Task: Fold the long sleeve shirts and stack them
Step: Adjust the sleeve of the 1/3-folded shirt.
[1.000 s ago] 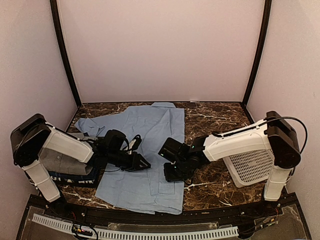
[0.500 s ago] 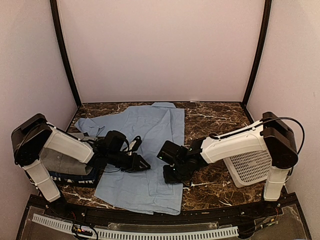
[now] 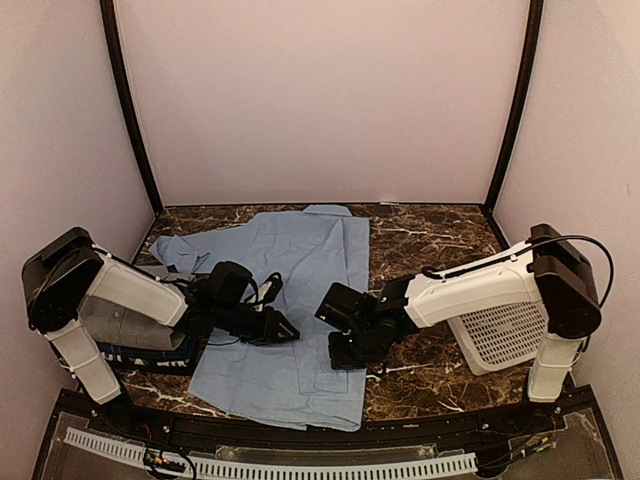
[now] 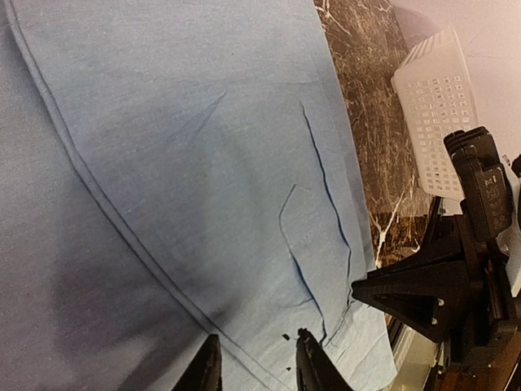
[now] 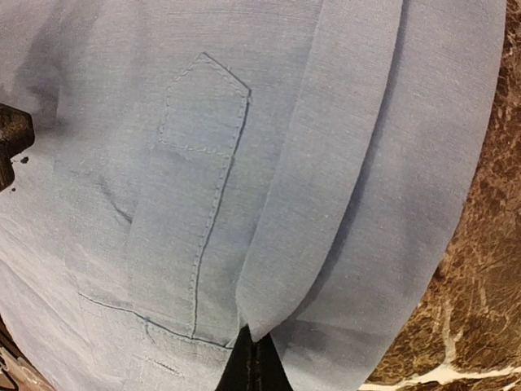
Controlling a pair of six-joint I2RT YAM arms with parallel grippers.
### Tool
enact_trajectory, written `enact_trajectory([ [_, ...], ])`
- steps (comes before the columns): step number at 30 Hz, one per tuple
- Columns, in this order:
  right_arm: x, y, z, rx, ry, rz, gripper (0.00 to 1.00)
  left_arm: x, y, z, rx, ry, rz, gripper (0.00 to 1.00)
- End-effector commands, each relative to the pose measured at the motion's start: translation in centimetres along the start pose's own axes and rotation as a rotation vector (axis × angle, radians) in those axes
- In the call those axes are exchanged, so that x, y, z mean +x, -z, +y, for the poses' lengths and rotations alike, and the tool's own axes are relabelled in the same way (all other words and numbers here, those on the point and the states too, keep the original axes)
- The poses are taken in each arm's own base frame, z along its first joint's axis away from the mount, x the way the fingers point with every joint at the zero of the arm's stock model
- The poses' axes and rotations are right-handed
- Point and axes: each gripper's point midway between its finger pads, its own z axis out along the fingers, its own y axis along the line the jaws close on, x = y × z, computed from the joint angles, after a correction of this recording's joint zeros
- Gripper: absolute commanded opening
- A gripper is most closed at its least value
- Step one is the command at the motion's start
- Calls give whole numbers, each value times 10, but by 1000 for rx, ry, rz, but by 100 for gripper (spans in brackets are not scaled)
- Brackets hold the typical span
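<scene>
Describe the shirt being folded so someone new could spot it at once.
Start at the dark marble table; spread across its middle lies the light blue shirt. Unlike the grey shirt and the navy shirt piled small at the table's left edge, it is laid out flat and wide, reaching from the back nearly to the front edge.

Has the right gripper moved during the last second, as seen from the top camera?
Yes, slightly. The right gripper shifted a little toward the front of the table, staying at the right edge of the light blue shirt.
</scene>
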Motion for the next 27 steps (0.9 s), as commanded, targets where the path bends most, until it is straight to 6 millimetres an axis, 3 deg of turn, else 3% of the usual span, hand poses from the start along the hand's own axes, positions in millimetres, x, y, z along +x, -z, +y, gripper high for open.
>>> enact_trajectory([
  [1,12,13,-7,15,4,10,0,-14,11,-16,18,-44,-39,30],
  [14,25,17,-16,27,8,33,0,-20,11,-22,25,-52,-44,30],
  [16,20,18,-13,31,16,17,7,-21,10,-23,27,-52,-44,30],
  [22,-12,40,-1,12,34,-93,31,-25,13,-19,-6,-54,-61,30],
  [24,-32,50,4,-19,39,-152,38,-28,16,-17,-29,-59,-79,30],
  [27,-70,63,18,-115,52,-243,39,-35,19,-15,-50,-71,-108,29],
])
